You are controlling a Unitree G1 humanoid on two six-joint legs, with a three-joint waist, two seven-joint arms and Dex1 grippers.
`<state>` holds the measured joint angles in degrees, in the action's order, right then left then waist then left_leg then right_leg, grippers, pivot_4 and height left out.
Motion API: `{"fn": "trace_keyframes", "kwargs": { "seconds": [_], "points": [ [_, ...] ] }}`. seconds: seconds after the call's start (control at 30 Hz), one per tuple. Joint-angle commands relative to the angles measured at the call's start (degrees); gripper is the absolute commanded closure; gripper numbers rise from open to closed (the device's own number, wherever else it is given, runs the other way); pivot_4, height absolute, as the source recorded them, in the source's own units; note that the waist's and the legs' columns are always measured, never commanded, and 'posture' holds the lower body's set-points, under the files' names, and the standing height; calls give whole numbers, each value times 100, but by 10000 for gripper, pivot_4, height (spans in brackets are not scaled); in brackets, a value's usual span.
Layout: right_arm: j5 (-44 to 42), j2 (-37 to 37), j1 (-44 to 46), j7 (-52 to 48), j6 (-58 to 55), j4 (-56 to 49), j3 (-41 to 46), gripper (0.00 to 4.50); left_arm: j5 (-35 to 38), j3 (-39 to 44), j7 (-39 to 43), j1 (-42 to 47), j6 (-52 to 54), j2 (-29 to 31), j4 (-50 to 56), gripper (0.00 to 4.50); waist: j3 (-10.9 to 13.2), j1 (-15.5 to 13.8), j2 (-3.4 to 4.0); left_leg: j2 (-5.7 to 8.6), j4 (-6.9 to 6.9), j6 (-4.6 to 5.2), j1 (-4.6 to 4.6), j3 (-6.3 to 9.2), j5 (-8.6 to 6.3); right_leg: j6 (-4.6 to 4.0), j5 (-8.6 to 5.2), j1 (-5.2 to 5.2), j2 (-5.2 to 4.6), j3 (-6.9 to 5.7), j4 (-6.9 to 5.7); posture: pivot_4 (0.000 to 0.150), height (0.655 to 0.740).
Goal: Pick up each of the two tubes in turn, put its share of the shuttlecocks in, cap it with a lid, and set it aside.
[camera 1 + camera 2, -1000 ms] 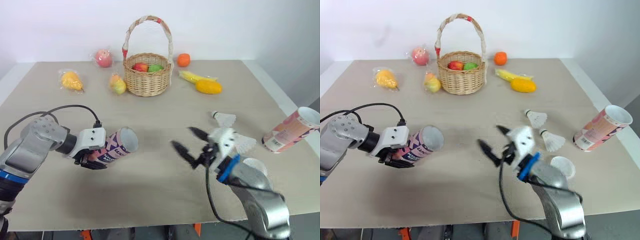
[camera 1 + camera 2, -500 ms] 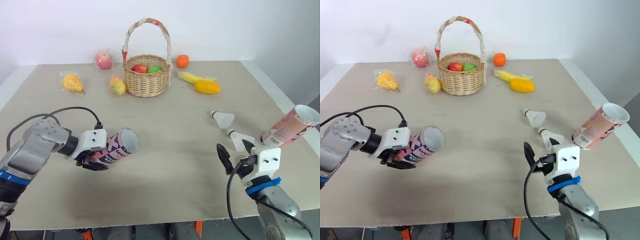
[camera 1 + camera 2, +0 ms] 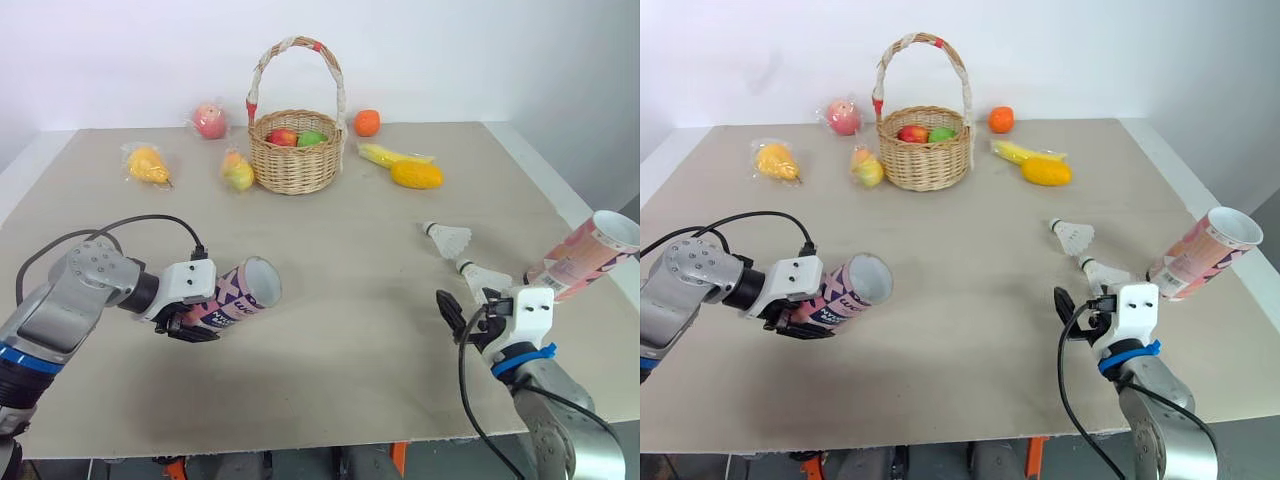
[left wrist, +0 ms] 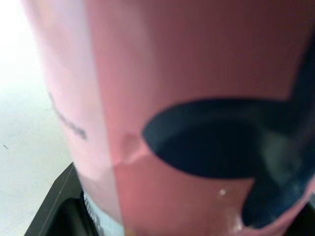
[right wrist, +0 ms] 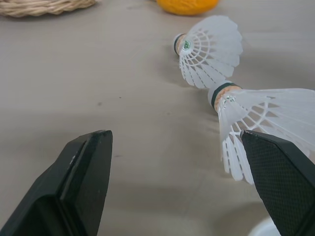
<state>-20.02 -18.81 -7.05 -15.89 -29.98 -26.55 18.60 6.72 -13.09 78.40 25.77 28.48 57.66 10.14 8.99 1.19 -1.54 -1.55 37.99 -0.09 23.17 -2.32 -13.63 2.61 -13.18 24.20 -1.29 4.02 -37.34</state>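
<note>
My left gripper (image 3: 190, 318) is shut on a pink patterned tube (image 3: 235, 295), held just above the table with its open mouth facing right; the same tube (image 4: 197, 73) sits close up in the left wrist view. At the right, two white shuttlecocks lie on the table, one (image 3: 447, 238) farther away and one (image 3: 483, 280) nearer. My right gripper (image 5: 182, 182) is open with nothing between its fingers, and the nearer shuttlecock (image 5: 261, 123) lies just ahead of one fingertip. A second pink tube (image 3: 585, 255) stands upright at the table's right edge.
A wicker basket (image 3: 295, 150) holding fruit stands at the back centre. Around it lie an apple (image 3: 209, 119), an orange (image 3: 367, 122), three bagged fruits (image 3: 146, 163) (image 3: 237, 170) and a yellow mango (image 3: 417, 174). A white rim (image 5: 266, 228) shows beside my right finger.
My right gripper has drawn back from the middle of the table to the right, and now sits low beside the shuttlecocks. The left gripper and its tube have hardly moved.
</note>
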Motion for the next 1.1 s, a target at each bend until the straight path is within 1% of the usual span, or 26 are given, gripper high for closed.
{"fn": "trace_keyframes", "kwargs": {
  "seconds": [0.03, 0.3, 0.33, 0.4, 0.43, 0.47, 0.53, 0.63, 0.67, 0.9, 1.07, 1.1],
  "points": [
    [-32, -105, 310, 70, -110, 178, 42, 634, 65, -81, 5, -58, 24, -64, 164, 14689, 0, 1, 1, 0, 0, 0, 0, 0, 0, 0, 0, 0, 1, 0, 0, 1500, 7400],
    [21, -207, 769, 118, -134, 715, 73, 634, 75, -42, -44, -29, 72, -54, 233, 14689, 0, -1, 1, 3, 1, 2, 4, 2, 0, 4, -1, 0, -1, 1, 1, 1500, 7400],
    [20, -217, 813, 121, -132, 768, 75, 2819, 69, -40, -48, -32, 65, -52, 236, 14689, 1, -1, 2, 3, 1, 2, 4, 1, 0, 7, 1, 0, 0, 1, 2, 1500, 7400],
    [23, -210, 882, 148, -125, 850, 90, 9475, 65, -39, -54, -31, 56, -55, 234, 14689, 1, -1, 2, 4, 1, 2, 5, 2, 0, 8, 2, 0, -1, 1, 2, 1500, 7400],
    [31, -209, 910, 159, -123, 883, 93, 15670, 64, -40, -57, -25, 55, -60, 232, 14689, 1, -1, 2, 4, 1, 2, 4, 2, 0, 8, 2, 0, 0, 1, 2, 1500, 7400],
    [36, -209, 929, 172, -130, 901, 95, 18715, 66, -40, -60, -20, 57, -64, 233, 14689, 1, -1, 2, 4, 1, 2, 4, 2, 0, 8, 2, 0, 0, 1, 2, 1500, 7400],
    [16, -187, 960, 203, -151, 920, 106, 27069, 66, -42, -65, -7, 54, -74, 229, 14689, 1, -1, 2, 4, 1, 2, 5, 2, 0, 8, 3, 0, 0, 1, 2, 1500, 7400],
    [-19, -153, 976, 263, -164, 932, 139, 41910, 54, -50, -66, 10, 38, -83, 211, 14689, 1, -1, 2, 4, 1, 2, 5, 2, -1, 9, 2, 0, 0, 1, 2, 1500, 7400],
    [-30, -151, 975, 279, -152, 928, 154, 44193, 53, -52, -66, 15, 37, -86, 210, 14689, 1, -1, 2, 4, 1, 2, 5, 2, 0, 9, 2, 0, 0, 1, 2, 1500, 7400],
    [-314, -81, 819, 191, 182, 623, 504, 44193, 53, -68, -59, 39, 23, -121, 193, 14689, 1, -4, 2, 5, 1, 3, 6, 3, 0, 15, 5, -1, -2, 2, 2, 1500, 7400],
    [-1224, -184, 509, -572, 242, -86, 673, 44193, 48, -81, -38, 59, 16, -130, 171, 14689, 1, 0, 3, 3, 0, 3, 7, 6, -1, 26, 11, 0, 0, 1, 2, 1500, 7400],
    [-1450, -330, 464, -880, 125, -331, 493, 44193, 35, -99, -27, 69, 4, -135, 150, 14689, 1, 1, 3, 0, 1, 3, 6, 5, -1, 26, 12, 0, 3, 1, 2, 1500, 7400]
  ]
}}
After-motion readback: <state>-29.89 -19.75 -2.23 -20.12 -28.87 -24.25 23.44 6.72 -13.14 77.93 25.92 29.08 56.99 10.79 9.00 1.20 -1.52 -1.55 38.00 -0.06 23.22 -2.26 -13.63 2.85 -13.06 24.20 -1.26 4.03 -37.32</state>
